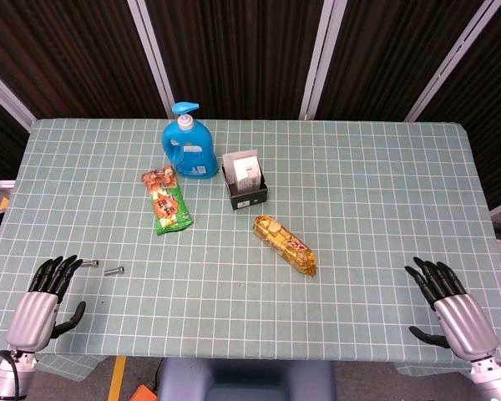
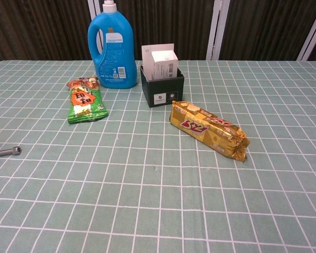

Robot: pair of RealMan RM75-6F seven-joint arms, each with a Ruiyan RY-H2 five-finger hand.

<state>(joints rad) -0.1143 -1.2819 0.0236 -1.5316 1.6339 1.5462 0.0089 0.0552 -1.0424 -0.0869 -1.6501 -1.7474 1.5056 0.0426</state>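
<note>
My left hand (image 1: 43, 301) hovers near the table's front left corner, fingers spread, holding nothing; two small metal bolts (image 1: 113, 270) (image 2: 8, 152) lie just beyond its fingertips. At the front right corner my right hand (image 1: 451, 309) hovers the same way, fingers apart and empty. Neither hand shows in the chest view. In the middle lies a gold snack packet (image 1: 285, 245) (image 2: 208, 129). Behind it stands a small black box (image 1: 245, 190) (image 2: 162, 88) holding white cartons. A green snack bag (image 1: 168, 200) (image 2: 85, 100) lies left of it, in front of a blue detergent bottle (image 1: 187, 142) (image 2: 112, 48).
The table wears a green checked cloth (image 1: 359, 192) (image 2: 147, 200). Dark slatted panels rise behind the far edge. Open cloth stretches across the front and the whole right side.
</note>
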